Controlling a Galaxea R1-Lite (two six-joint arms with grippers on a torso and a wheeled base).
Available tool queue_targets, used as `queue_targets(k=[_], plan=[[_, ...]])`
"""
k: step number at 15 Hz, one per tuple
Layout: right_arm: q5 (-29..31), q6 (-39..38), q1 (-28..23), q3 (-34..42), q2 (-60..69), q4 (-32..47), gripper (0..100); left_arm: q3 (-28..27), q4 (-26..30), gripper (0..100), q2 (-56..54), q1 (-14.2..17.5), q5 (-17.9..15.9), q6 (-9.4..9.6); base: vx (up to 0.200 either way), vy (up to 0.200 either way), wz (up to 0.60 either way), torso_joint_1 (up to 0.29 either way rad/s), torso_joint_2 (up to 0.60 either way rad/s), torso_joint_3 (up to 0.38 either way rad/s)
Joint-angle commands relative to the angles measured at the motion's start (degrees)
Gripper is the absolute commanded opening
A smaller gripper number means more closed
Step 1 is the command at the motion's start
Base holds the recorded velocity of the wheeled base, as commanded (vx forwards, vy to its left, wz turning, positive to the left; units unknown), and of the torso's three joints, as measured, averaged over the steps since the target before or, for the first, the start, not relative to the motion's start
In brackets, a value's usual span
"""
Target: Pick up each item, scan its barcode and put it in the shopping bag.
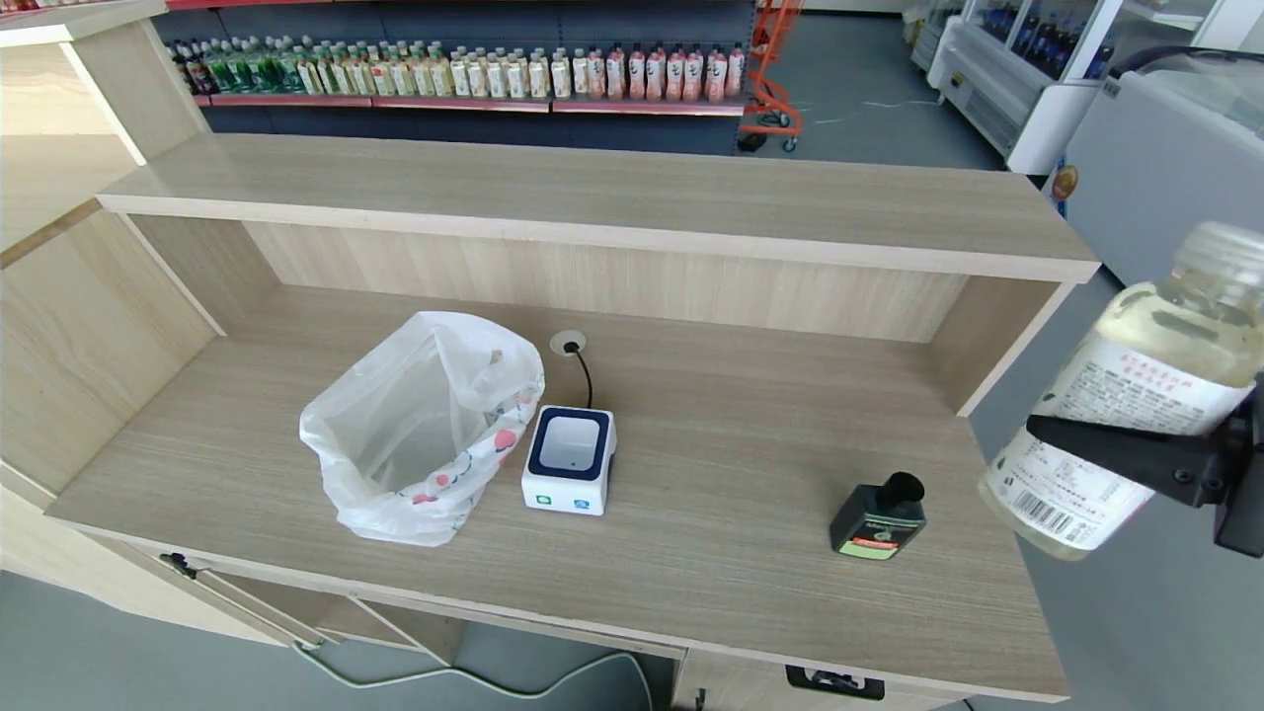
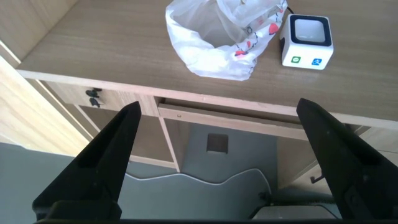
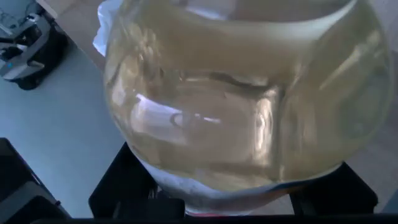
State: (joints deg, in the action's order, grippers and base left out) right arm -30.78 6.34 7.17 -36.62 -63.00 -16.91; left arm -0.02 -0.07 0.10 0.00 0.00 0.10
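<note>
- Head view: the right gripper (image 1: 1136, 449) pinches a clear bottle (image 1: 1136, 375) of pale liquid around its labelled middle; the bottle hangs tilted in the air off the right end of the counter (image 1: 731, 434), well apart from the scanner (image 1: 569, 459); its barcode is at the lower end of the label.
- Left wrist view: the left gripper (image 2: 217, 107) has its fingers spread wide with nothing between them; it hangs in front of the counter's front edge and above it.
- Risk, scan: the scanner's window faces up; if the bottle crosses without its barcode turned down to that window, the scan would probably fail.
- Risk, grip: the bottle looks smooth and heavy with liquid; turning it could make it slip between the fingers.
- Risk, path: a small dark bottle (image 1: 877, 518) sits on the counter between the held bottle and the scanner; a low carry could knock it.
- Risk, bag: the shopping bag (image 1: 464, 464) slumps just beside the scanner; an off-centre drop could catch its rim and fold it shut.
- Hidden: the gripper's far finger is behind the bottle; the bottle's right side is cut off at the frame edge; the bag's bottom is hard to make out among the folds.
</note>
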Motion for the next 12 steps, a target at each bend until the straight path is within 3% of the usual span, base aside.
queue_targets(k=[1, 3, 5, 9, 12], plan=[[16.46, 10.45, 2.59, 0.32, -0.54, -0.58, 0, 0.02, -0.01, 100, -0.01, 0.00, 0.00, -0.01, 0.000, 0.000, 0.00, 0.000, 0.00, 0.000], [17.16, 23.90, 2.68, 0.76, -1.25, -2.16, 0, -0.06, -0.01, 100, -0.01, 0.00, 0.00, -0.01, 0.000, 0.000, 0.00, 0.000, 0.00, 0.000], [17.07, 31.37, 0.48, 0.41, -1.86, -4.98, 0, 0.02, -0.01, 100, -0.01, 0.00, 0.00, -0.01, 0.000, 0.000, 0.00, 0.000, 0.00, 0.000], [16.81, 32.60, -0.58, 0.94, -1.42, -13.68, 0, 0.02, -0.01, 100, -0.01, 0.00, 0.00, -0.01, 0.000, 0.000, 0.00, 0.000, 0.00, 0.000], [16.81, 34.35, 3.82, 5.60, -1.51, -20.01, 0, 0.02, -0.01, 100, -0.01, 0.00, 0.00, -0.01, 0.000, 0.000, 0.00, 0.000, 0.00, 0.000]])
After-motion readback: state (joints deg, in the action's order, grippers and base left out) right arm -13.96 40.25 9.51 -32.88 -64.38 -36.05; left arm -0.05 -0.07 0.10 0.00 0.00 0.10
